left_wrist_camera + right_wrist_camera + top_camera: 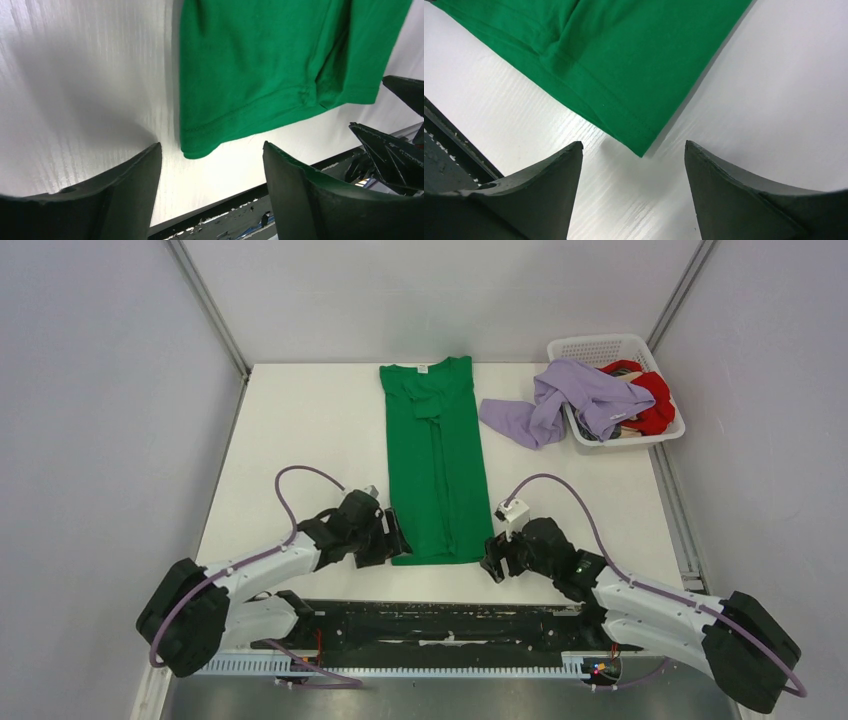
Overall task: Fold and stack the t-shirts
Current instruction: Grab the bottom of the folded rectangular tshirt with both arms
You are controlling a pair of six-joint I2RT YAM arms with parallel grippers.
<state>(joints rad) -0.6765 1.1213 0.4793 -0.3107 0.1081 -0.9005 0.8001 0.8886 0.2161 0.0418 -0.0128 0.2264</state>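
The green t-shirt (433,455) lies on the white table as a long narrow strip, sides folded in, collar at the far end. My left gripper (396,540) is open at its near left hem corner (192,150), just short of the cloth. My right gripper (492,562) is open at its near right hem corner (640,147), also apart from it. The lavender t-shirt (560,400) hangs half out of the basket onto the table. The red t-shirt (652,400) lies bunched inside the basket.
A white lattice basket (600,346) stands at the far right corner of the table. The table's near edge with a black rail (450,625) runs just behind both grippers. Grey walls close in both sides.
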